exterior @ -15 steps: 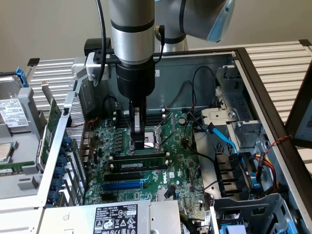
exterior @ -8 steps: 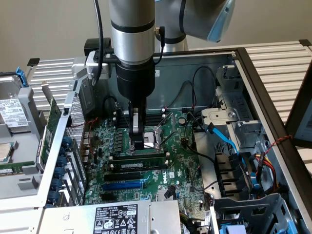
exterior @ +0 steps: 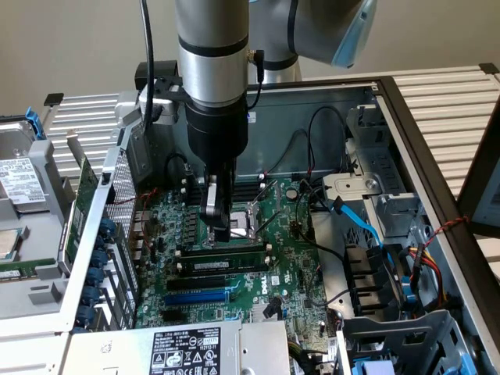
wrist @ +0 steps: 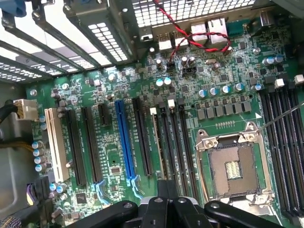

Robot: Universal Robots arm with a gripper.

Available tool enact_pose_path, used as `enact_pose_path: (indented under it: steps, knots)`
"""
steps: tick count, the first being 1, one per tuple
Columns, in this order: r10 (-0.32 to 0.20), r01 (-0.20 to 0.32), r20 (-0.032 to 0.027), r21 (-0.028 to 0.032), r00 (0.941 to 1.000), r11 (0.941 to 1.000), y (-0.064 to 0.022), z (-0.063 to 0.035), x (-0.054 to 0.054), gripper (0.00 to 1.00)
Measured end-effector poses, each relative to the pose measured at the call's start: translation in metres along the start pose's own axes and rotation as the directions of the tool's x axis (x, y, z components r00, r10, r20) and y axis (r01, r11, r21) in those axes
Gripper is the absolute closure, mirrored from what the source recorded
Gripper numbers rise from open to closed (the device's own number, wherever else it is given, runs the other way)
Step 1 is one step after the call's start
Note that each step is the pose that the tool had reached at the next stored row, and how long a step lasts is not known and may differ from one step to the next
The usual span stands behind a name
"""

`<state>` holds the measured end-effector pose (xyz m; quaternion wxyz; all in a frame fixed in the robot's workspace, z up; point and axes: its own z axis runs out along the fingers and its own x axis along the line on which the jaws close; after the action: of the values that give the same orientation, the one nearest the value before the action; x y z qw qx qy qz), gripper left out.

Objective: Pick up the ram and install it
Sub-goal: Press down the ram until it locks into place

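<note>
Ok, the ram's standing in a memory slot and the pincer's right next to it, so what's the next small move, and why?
Probably a short shift of the pincer away from the CPU socket until it sits over the ram, then gently down onto its top edge. The ram stands in its slot, but whether it is fully latched cannot be told, so a press seems sensible.

Silver arm [exterior: 211,47], black wrist, black gripper [exterior: 216,211]

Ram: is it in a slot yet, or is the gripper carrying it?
Done, it seems: the ram stands among the black memory slots near the CPU socket, label showing. In hand: the gripper hangs just above it; contact cannot be told. Left: full seating and closed latches are not confirmed by these views.
</note>
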<state>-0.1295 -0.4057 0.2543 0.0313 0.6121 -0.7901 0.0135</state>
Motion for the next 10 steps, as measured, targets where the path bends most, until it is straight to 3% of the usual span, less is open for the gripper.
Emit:
enact_pose_path:
  steps: [5,10]
  knots:
    - [0.088,-0.088,0.0013,-0.0058,0.9962,0.9961,0.0,0.002,-0.0001,0.89]
    - [0.175,-0.175,0.0019,-0.0118,0.9846,0.9845,-0.0001,0.004,-0.0002,0.89]
